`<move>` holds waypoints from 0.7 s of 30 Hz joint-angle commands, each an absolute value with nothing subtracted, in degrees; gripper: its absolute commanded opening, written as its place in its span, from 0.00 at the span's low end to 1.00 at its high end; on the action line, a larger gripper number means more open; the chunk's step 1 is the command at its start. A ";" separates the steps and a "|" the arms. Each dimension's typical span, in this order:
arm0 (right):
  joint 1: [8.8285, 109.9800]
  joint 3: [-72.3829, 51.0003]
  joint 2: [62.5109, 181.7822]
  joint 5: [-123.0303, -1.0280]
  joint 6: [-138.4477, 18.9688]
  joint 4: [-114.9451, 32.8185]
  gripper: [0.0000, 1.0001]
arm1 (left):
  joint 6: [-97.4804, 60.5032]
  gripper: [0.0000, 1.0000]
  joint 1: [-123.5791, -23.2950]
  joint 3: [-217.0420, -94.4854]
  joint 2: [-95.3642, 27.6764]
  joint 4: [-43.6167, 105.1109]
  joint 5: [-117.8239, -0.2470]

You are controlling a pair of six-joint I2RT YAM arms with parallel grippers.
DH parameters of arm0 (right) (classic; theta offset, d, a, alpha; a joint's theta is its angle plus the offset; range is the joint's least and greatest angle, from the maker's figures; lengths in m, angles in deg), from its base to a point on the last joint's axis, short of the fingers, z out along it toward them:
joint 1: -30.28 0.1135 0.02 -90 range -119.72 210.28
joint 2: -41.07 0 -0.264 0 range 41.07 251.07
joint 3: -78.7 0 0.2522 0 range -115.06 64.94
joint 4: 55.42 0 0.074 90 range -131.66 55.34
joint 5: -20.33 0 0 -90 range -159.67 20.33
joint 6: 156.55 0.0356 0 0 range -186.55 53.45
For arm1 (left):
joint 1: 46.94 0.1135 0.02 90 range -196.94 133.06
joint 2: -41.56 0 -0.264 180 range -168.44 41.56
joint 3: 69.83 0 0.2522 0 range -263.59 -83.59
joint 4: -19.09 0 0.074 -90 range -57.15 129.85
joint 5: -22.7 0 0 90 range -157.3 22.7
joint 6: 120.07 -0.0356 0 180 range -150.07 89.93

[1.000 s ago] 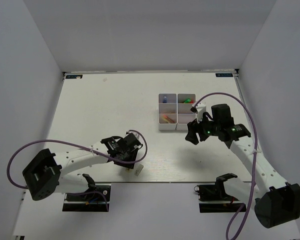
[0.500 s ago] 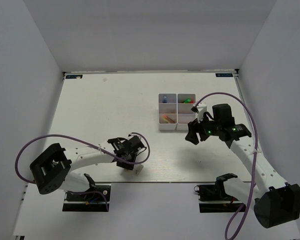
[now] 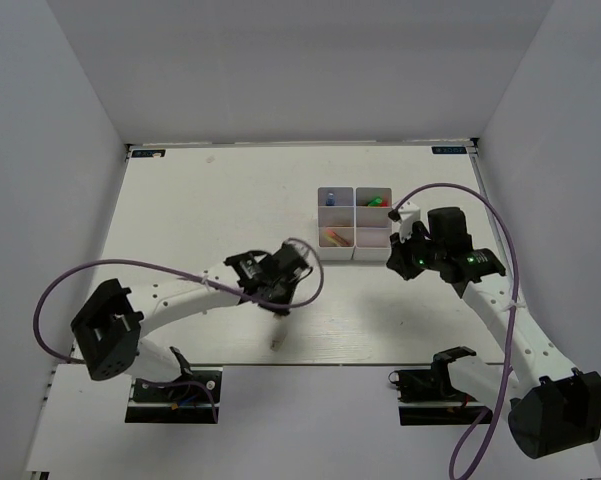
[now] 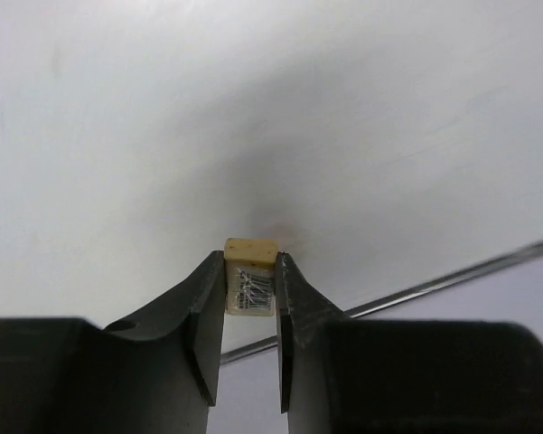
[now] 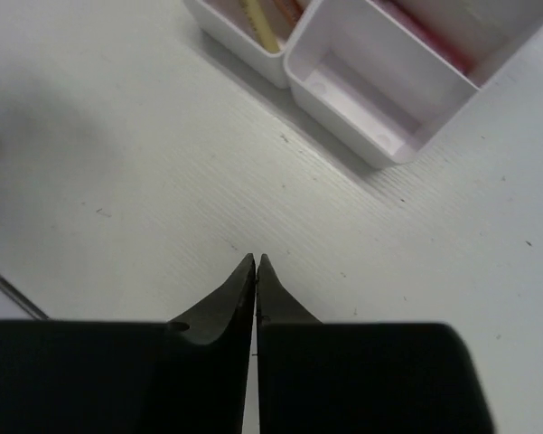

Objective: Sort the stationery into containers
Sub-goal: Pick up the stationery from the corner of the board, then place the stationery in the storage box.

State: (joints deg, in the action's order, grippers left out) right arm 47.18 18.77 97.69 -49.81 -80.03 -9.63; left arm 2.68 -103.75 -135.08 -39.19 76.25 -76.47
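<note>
My left gripper (image 4: 250, 264) is shut on a small beige eraser (image 4: 251, 250) with a barcode label and holds it above the table. From above, the left gripper (image 3: 282, 304) is left of and nearer than the containers (image 3: 355, 256). The containers are a white divided box holding a blue item (image 3: 334, 200), green and red items (image 3: 378, 201) and pink and yellow pens (image 3: 332, 236). My right gripper (image 5: 256, 259) is shut on nothing, just in front of an empty compartment (image 5: 370, 90); from above it (image 3: 394, 262) sits beside the box's near right corner.
A small greyish shape (image 3: 276, 341) shows near the table's front edge (image 3: 310, 363); I cannot tell whether it is an object or a shadow. White walls close in the table on three sides. A purple cable (image 3: 450, 188) loops over the right arm.
The left arm has risen from the front edge and swung right toward the box, with the eraser now between its fingers. The right gripper has shut and shifted slightly.
</note>
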 commanded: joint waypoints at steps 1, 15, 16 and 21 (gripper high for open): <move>46.54 18.27 97.14 -57.27 -78.25 -12.57 0.00 | -4.39 0.01 -102.93 -150.08 -43.74 70.91 -70.92; 46.01 19.59 94.94 -63.52 -76.49 -15.64 0.05 | -14.15 0.03 -96.77 -193.09 -77.70 62.04 -43.93; 45.92 19.50 94.77 -63.43 -76.49 -15.64 0.05 | -14.86 0.03 -96.42 -193.63 -78.40 60.90 -41.83; 46.18 19.59 94.42 -63.25 -76.57 -15.56 0.06 | -17.23 0.05 -95.81 -195.39 -81.83 59.13 -42.42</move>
State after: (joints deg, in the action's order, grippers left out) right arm 46.20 19.45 95.70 -63.01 -76.93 -13.54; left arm -14.23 -96.00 -192.21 -83.43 61.78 -45.65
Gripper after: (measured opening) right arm 0.060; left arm 0.343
